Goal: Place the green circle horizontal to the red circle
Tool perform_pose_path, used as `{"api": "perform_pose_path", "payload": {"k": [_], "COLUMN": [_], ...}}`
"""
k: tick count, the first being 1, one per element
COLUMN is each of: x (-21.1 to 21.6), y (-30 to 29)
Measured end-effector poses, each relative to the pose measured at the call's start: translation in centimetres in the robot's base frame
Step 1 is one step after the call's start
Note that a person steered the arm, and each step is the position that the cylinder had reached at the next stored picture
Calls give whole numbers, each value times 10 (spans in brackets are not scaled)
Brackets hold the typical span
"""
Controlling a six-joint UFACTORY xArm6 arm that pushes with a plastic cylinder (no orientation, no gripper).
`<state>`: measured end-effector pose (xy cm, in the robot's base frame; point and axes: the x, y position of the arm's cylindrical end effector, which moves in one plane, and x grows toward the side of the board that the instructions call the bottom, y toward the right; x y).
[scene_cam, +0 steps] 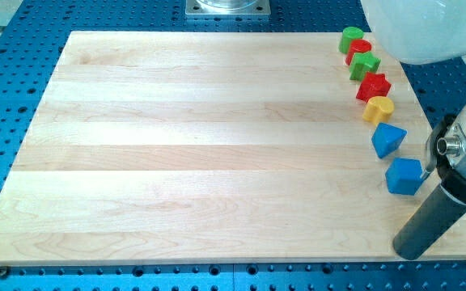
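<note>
The green circle [350,37] sits at the top right corner of the wooden board [201,145]. The red circle [360,48] lies just below and right of it, touching or nearly touching. My dark rod comes in from the view's right, and my tip [409,247] rests near the board's bottom right corner. The tip is far below both circles and just below the blue cube [404,176].
A column of blocks runs down the board's right edge below the circles: a green star [365,65], a red star [373,86], a yellow heart [379,108], a blue triangular block [388,139] and the blue cube. The arm's white body [427,28] overhangs the top right.
</note>
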<state>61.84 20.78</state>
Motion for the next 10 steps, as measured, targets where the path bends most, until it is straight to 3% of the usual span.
{"api": "perform_pose_path", "payload": {"k": [2,4,6,7,8,10], "x": [-37,-237,-289,-358,-397,-427], "y": [-54,-71,-71,-70,-65,-15]}}
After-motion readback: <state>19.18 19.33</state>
